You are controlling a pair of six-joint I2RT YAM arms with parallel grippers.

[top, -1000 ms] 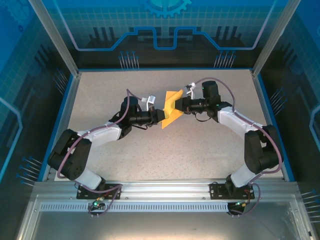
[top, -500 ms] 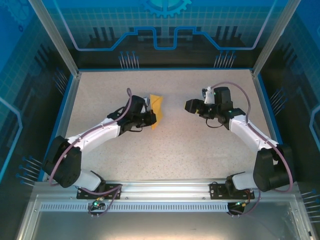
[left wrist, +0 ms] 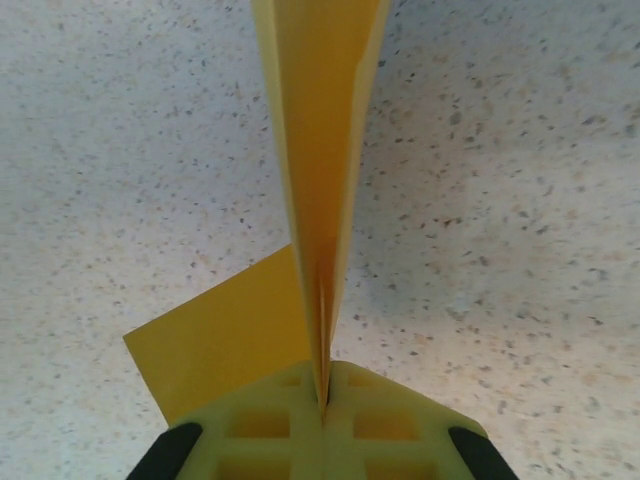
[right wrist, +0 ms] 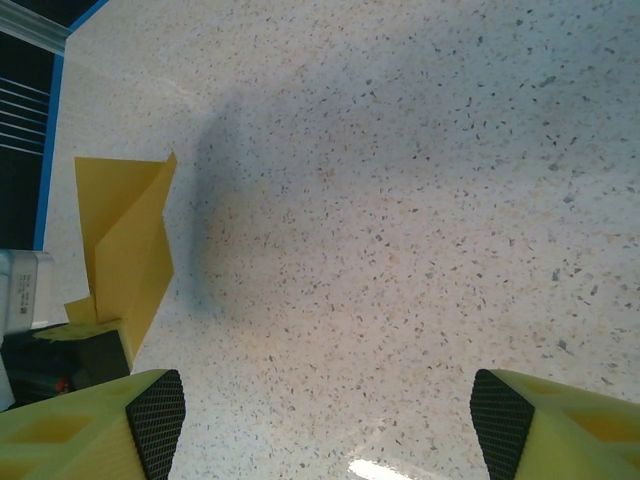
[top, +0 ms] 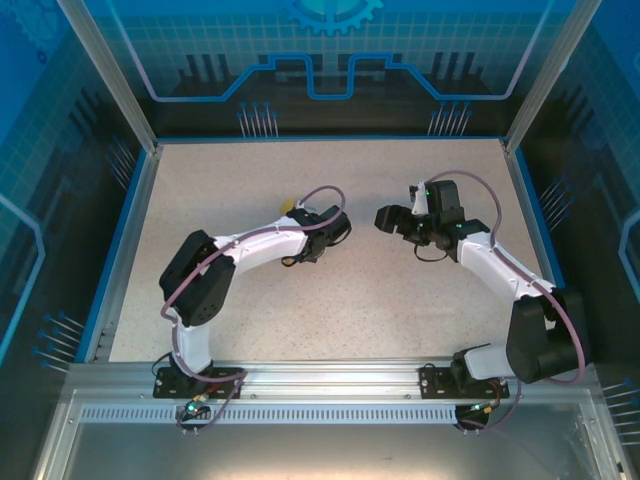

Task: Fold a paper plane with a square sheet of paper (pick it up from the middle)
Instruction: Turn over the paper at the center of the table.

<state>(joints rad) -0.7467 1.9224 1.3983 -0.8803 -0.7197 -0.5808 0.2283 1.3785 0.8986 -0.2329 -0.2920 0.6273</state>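
The left end effector (left wrist: 325, 405) is closed tight on the folded orange-yellow paper (left wrist: 318, 150), with the crease pinched between its two pale pads. In the left wrist view the paper rises from the jaws as a narrow doubled strip. One flat corner flap sticks out to the left over the speckled desk (left wrist: 500, 200). Whether the paper touches the desk I cannot tell. From above, only a small yellow sliver of the paper (top: 290, 208) is seen beside the left wrist, a little left of the desk's middle.

The right end effector (top: 385, 217) holds nothing and its fingers (right wrist: 80, 440) stand wide apart. It is well apart from the paper, to the right of it. Its camera sees the paper from the side as a pointed folded shape.

One second ago both end effectors met at the paper in the middle of the desk. Half a second ago the right one had already let go and drawn back to the right, and since then it has hardly moved. The left arm has changed more. Its elbow has swung inward and the wrist has gone toward the centre. The paper showed a broad face to the top camera before, but now it is nearly hidden there.
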